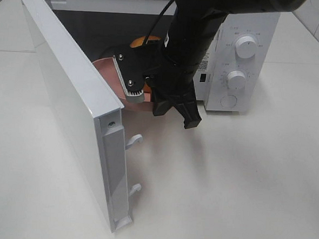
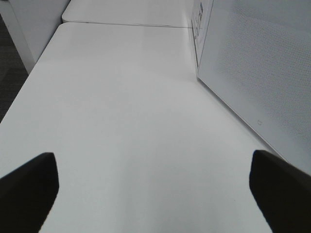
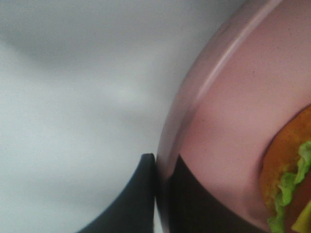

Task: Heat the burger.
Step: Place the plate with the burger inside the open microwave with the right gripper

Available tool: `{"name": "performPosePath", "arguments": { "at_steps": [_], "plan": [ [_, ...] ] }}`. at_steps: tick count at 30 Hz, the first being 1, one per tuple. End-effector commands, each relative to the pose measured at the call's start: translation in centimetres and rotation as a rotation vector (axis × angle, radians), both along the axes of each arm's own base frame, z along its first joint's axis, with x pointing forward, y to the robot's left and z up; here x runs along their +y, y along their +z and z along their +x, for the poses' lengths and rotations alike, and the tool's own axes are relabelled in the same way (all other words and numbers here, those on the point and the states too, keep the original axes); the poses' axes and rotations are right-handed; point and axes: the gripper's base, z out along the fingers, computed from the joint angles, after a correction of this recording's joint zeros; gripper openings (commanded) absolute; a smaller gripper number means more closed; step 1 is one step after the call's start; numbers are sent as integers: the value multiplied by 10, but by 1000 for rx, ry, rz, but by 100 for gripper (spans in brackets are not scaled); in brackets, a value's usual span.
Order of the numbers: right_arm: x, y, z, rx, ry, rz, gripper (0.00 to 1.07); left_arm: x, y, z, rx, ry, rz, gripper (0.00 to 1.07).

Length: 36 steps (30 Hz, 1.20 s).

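The microwave is at the far side, its door swung wide to the near left, so those edges are the things to dodge. The plate at the cavity mouth looks stiff and slick. The burger probably sits loose on it, so keep it level. The right gripper pinches its rim, while the left gripper gapes wide, empty.

The pink plate looks smooth and glossy, the white tabletop smooth and matt, the white microwave smooth with a slight sheen.
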Motion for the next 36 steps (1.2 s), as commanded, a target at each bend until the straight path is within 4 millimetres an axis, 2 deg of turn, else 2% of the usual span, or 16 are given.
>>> {"name": "performPosePath", "arguments": {
  "at_steps": [1, 10, 17, 30, 36],
  "plan": [
    [7, 9, 8, -58, 25, 25, 0, -1, 0, -2, -21, -4, -10, 102],
    [18, 6, 15, -58, 37, 20, 0, -1, 0, -2, -21, -4, -10, 102],
    [28, 10, 31, -71, 2, -8, 0, -1, 0, -2, -21, -4, -10, 102],
    [38, 9, 49, -118, -24, -14, 0, -1, 0, -2, -21, -4, -10, 102],
    [44, 2, 58, -125, -35, -26, 0, -1, 0, -2, -21, -4, -10, 102]
  ]
}}
